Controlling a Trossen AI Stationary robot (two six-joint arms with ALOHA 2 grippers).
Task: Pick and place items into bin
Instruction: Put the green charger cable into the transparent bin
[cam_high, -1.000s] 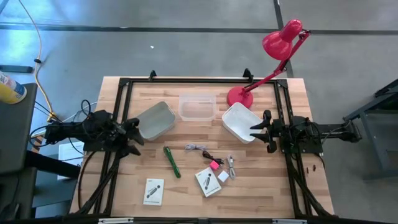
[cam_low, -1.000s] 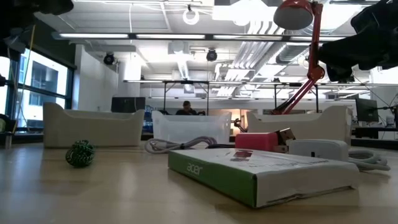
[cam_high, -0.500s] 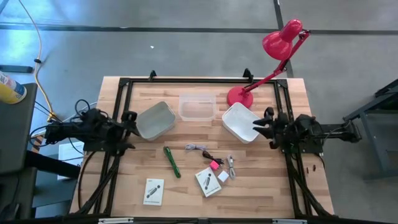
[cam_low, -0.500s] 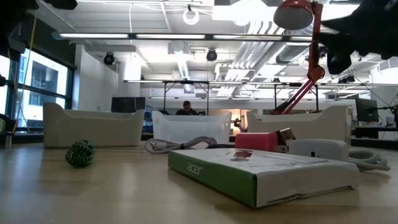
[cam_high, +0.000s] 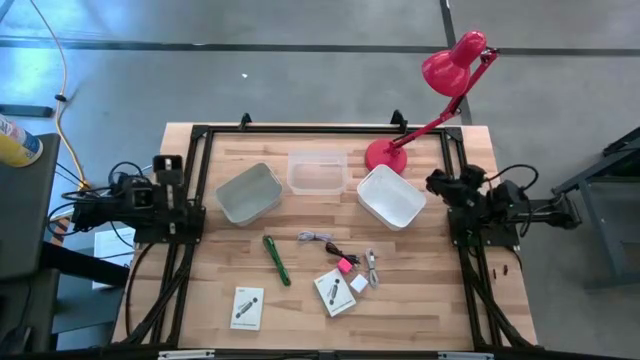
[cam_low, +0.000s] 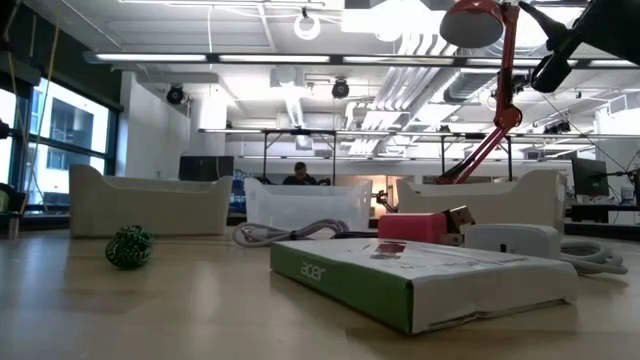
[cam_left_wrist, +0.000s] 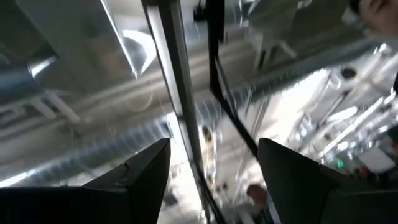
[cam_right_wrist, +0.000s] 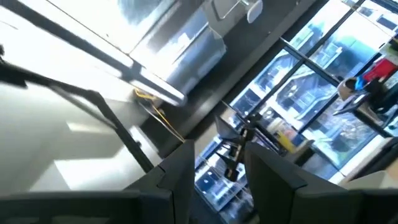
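The items lie on the near half of the wooden table: a green bundled cord, thin coiled cables (cam_high: 325, 243) (cam_high: 372, 268), a small pink piece (cam_high: 344, 265), a small white square (cam_high: 359, 283) and two flat white boxes (cam_high: 247, 307) (cam_high: 334, 292). In the low view the nearer box (cam_low: 420, 280) lies in front of the pink piece (cam_low: 420, 226). My left gripper (cam_left_wrist: 213, 146) is drawn back at the table's left edge (cam_high: 165, 163), open and pointing up at the ceiling. My right gripper (cam_right_wrist: 219, 146) sits at the right edge (cam_high: 437, 182), open and also raised. Neither touches anything.
Three bins stand in a row on the far half: a grey one (cam_high: 249, 193), a clear one (cam_high: 318, 171) and a white one (cam_high: 391, 196). A red desk lamp (cam_high: 440, 90) stands on its base at the far right. A black frame (cam_high: 300, 130) borders the table.
Both arms have pulled back from the bins, the left toward the table's left edge and the right toward its right edge. Both grippers have tipped upward. The items and bins have stayed where they were.
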